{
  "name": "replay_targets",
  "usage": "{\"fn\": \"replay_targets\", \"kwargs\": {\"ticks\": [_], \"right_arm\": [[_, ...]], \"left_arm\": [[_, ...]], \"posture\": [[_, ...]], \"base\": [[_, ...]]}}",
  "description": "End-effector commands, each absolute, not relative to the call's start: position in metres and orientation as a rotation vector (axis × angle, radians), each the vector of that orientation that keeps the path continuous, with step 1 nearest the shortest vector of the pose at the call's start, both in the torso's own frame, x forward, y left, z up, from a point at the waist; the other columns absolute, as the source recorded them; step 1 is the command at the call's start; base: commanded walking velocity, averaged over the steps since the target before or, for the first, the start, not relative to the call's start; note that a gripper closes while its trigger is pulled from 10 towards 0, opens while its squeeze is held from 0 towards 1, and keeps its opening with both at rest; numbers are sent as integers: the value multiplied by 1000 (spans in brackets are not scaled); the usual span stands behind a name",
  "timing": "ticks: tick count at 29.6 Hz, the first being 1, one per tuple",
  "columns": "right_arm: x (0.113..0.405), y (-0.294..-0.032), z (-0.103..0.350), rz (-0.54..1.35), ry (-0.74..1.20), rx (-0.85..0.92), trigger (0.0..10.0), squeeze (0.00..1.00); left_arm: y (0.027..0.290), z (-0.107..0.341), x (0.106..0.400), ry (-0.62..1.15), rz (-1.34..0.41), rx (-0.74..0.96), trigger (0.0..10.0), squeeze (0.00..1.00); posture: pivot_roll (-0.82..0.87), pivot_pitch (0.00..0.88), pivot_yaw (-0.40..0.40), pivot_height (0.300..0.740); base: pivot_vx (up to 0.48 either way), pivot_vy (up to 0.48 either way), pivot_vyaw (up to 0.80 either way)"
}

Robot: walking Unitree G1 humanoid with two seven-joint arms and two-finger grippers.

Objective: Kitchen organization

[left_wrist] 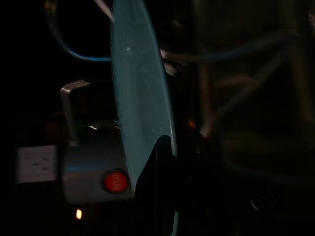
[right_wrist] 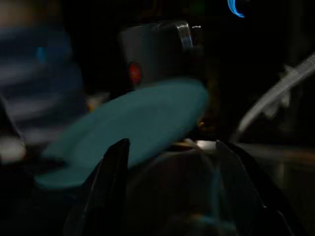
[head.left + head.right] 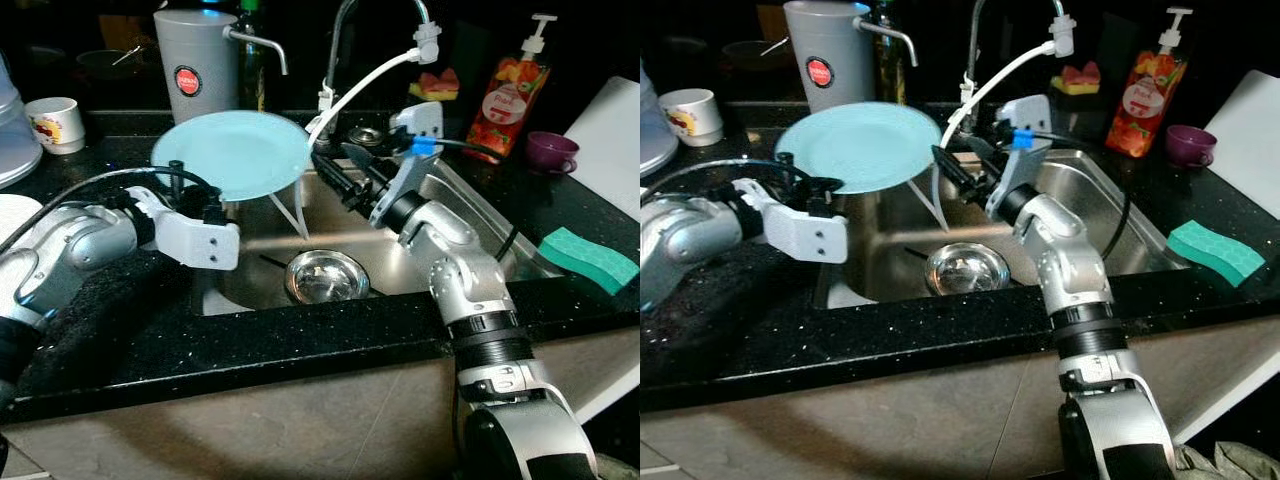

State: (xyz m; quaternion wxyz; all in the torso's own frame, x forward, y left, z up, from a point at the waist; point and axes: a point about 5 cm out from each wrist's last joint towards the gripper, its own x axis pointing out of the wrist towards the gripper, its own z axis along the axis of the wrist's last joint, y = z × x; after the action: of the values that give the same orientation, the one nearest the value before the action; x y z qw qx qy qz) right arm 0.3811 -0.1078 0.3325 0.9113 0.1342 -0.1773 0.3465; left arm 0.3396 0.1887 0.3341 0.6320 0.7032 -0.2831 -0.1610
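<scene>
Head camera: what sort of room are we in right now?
Almost certainly a home kitchen: a stainless sink with faucet in a black countertop, plus a dish soap bottle and green sponge.

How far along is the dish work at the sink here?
Midway, apparently. In hand: the left claw holds the light blue plate by its edge over the sink, the right claw open at its far rim. Left: a steel bowl lies in the basin. Nothing looks put away.
</scene>
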Motion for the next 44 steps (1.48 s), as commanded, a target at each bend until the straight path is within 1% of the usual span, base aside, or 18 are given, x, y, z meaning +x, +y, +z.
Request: {"fn": "replay_targets", "kwargs": {"ticks": [1,2,3,4,6,9,11,14,15,19,21,23,26,32,37,38,39,44], "right_arm": [[381,-113,336,756,-323,502,10000,0],[381,-113,336,756,-323,502,10000,0],[380,-115,338,782,-315,615,10000,0],[380,-115,338,782,-315,615,10000,0],[378,-117,343,798,-329,711,10000,0],[378,-119,345,787,-344,756,10000,0],[378,-121,347,791,-340,818,10000,0],[377,-121,349,802,-342,841,10000,0],[373,-119,354,844,-352,885,10000,0],[365,-116,359,901,-352,929,10000,0],[364,-116,360,906,-348,933,10000,0],[365,-109,356,897,-311,925,10000,0],[370,-105,349,841,-274,912,10000,0],[376,-104,342,767,-232,909,10000,0],[377,-103,342,756,-224,907,10000,0],[378,-101,342,746,-213,890,10000,0],[378,-100,341,737,-206,876,0,0],[378,-98,340,731,-207,863,0,0]], "left_arm": [[184,339,334,-780,-322,1590,10000,0],[184,339,334,-780,-322,1590,10000,0],[185,338,334,-815,-295,1585,10000,0],[185,338,334,-815,-295,1585,10000,0],[186,337,335,-868,-243,1584,10000,0],[186,336,334,-902,-217,1584,10000,0],[185,332,333,-906,-231,1577,10000,0],[184,329,334,-900,-243,1571,10000,0],[182,326,335,-903,-260,1569,10000,0],[180,323,337,-934,-257,1568,10000,0],[180,323,338,-942,-258,1568,10000,0],[173,324,339,-970,-264,1553,10000,0],[167,323,339,-986,-280,1553,10000,0],[158,322,340,-1017,-309,1547,10000,0],[151,320,338,-1040,-339,1547,10000,0],[147,318,337,-1055,-369,1551,10000,0],[145,316,336,-1059,-383,1551,10000,0],[144,314,336,-1052,-411,1559,10000,0]], "posture": [[186,157,-93,740],[186,157,-93,740],[184,157,-93,740],[184,157,-93,740],[179,156,-96,740],[177,157,-98,740],[175,158,-102,740],[175,158,-102,740],[170,158,-101,740],[168,159,-101,740],[168,159,-101,740],[163,159,-100,740],[163,159,-101,740],[166,159,-103,740],[169,159,-105,740],[169,159,-105,740],[169,159,-105,740],[171,157,-107,740]], "base": [[0,0,0],[0,0,0],[0,0,0],[0,0,0],[0,0,0],[0,0,0],[0,0,0],[0,0,0],[0,0,0],[0,0,0],[0,0,0],[0,0,0],[0,0,0],[0,0,0],[0,0,0],[0,0,0],[0,0,0],[0,0,0]]}}
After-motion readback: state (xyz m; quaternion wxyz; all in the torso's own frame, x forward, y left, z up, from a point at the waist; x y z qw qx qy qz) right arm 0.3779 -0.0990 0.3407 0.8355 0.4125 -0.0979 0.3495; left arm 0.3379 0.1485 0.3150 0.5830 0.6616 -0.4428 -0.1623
